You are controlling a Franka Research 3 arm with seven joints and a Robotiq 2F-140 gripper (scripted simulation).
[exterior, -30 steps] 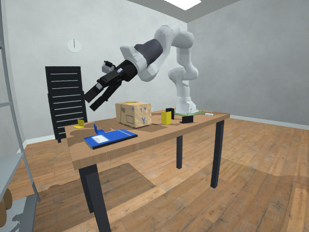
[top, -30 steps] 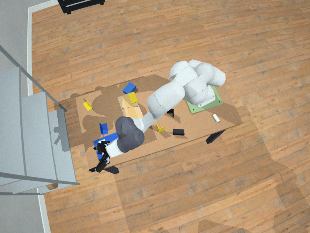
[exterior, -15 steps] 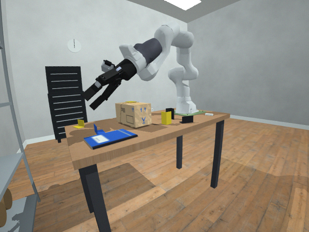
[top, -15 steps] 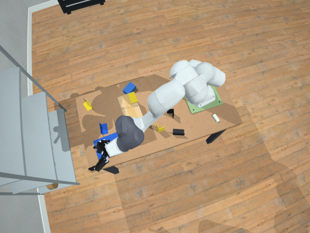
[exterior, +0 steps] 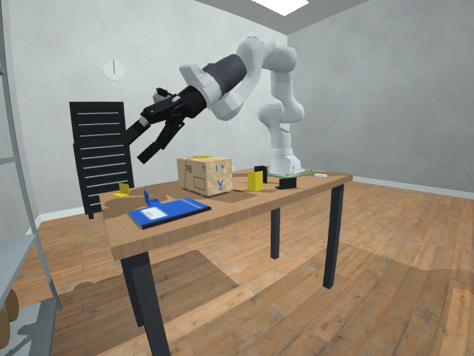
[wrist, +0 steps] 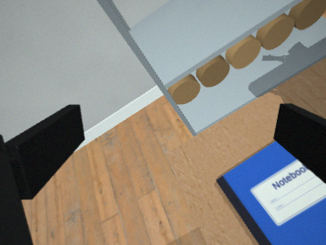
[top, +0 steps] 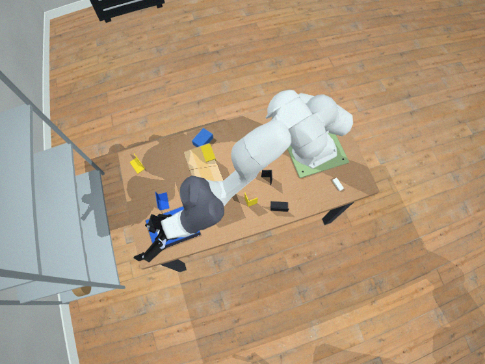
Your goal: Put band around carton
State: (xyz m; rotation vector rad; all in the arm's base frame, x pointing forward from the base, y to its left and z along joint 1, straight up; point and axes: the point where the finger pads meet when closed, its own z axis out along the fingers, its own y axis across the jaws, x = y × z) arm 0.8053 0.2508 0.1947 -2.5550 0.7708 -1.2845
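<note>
The carton [exterior: 205, 175] is tan with blue arrows. The notebook [exterior: 170, 212] is blue with a white label. The table [exterior: 244, 206] is wood-brown with black legs.

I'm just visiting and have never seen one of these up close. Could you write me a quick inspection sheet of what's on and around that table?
Surface: wooden table on dark legs; the arm stands on a green base plate.
Job's things: cardboard carton sits level, a yellow corner guard on its top; no band made out.
Clutter: blue notebook; loose yellow, blue and black angle pieces; a blue block; a small white block.
Gripper: gripper open, empty, raised above the table's notebook end.
Cables: nothing seen.
Surroundings: grey shelf unit holding tan discs, black slatted rack, wall clock, wooden floor.
</note>
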